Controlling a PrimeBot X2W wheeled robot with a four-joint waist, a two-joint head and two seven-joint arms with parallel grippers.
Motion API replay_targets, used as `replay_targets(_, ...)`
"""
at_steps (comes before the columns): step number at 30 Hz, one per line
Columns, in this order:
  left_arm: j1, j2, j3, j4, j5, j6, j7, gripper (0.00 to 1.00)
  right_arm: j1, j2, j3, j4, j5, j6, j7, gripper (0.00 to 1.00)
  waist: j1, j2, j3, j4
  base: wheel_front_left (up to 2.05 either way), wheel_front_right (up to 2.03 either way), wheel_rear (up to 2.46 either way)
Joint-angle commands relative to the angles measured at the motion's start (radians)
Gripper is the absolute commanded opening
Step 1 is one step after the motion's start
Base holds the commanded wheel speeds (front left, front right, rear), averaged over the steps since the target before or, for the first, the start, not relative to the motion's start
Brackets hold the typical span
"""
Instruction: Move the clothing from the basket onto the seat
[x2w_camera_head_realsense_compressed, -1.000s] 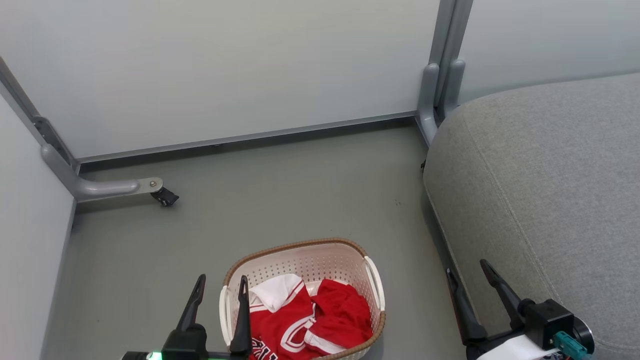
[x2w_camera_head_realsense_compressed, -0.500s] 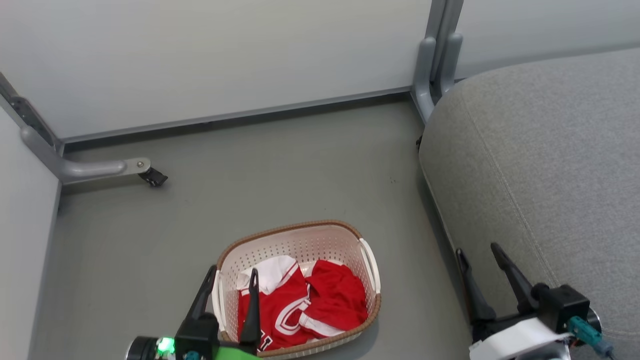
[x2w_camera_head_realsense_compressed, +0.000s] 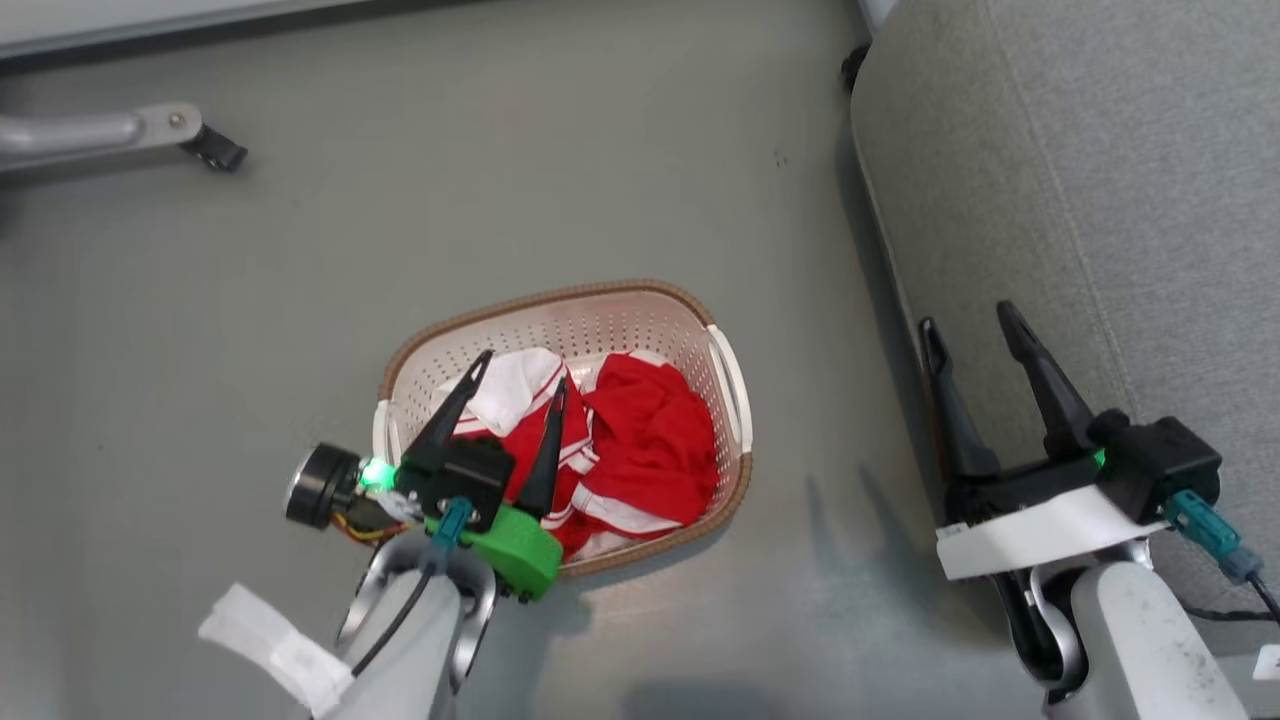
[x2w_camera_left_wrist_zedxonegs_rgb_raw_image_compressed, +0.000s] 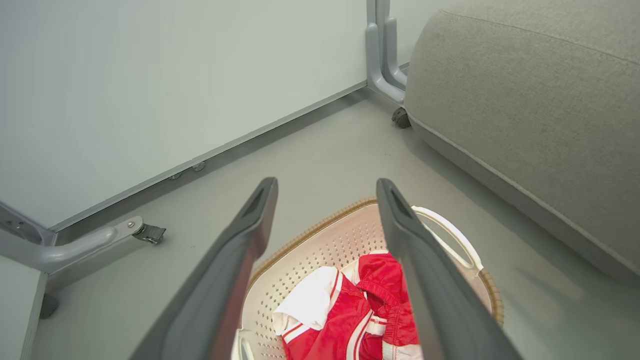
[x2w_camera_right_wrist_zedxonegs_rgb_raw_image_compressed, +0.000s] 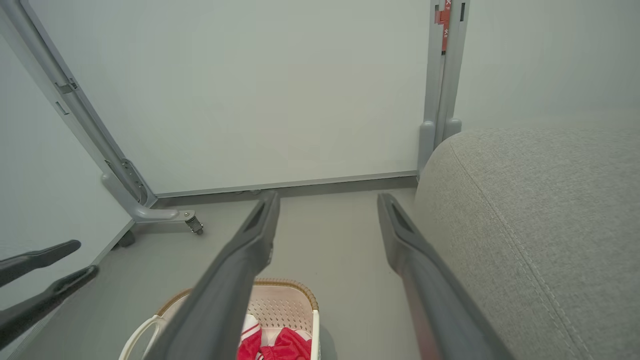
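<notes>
The cream perforated basket with a brown rim stands on the grey floor. Inside it lies the red clothing with white trim and a white panel. My left gripper is open over the basket's left half, above the garments, with nothing between its fingers. The left wrist view shows the clothing low between the fingers, inside the basket. My right gripper is open and empty beside the grey seat, at its left edge. The right wrist view shows the seat, the basket and my left gripper.
Pale partition walls enclose the floor at the back and left. A grey partition foot with a caster reaches in at the far left. Another post stands by the seat's far corner. Bare floor lies between basket and seat.
The head camera has tilted down, so the whole scene slid up. My left gripper has advanced from the basket's near-left rim to over the clothing. The right gripper stays open by the seat.
</notes>
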Motion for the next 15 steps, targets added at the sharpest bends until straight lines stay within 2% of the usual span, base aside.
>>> replay_targets(1, -0.073, 0.010, -0.006, 0.031, 0.017, -0.008, 0.000, 1.00, -0.042, -0.010, 0.003, -0.010, -0.011, 0.000, -0.005, 1.00, 0.0000, 0.0000, 0.216, -0.012, 0.00, 0.00, 0.00)
replay_targets(8, -0.324, 0.033, -0.083, 0.230, 0.075, -0.069, 0.000, 1.00, -0.152, -0.029, 0.011, -0.049, -0.023, 0.000, -0.005, 1.00, 0.0000, 0.0000, 0.390, -0.029, 0.00, 0.00, 0.00)
replay_targets(15, -0.554, 0.048, -0.187, 0.493, 0.138, -0.125, 0.001, 1.00, -0.213, -0.039, 0.020, -0.091, -0.032, 0.000, -0.005, 1.00, 0.0000, 0.0000, 0.518, -0.051, 0.00, 0.00, 0.00)
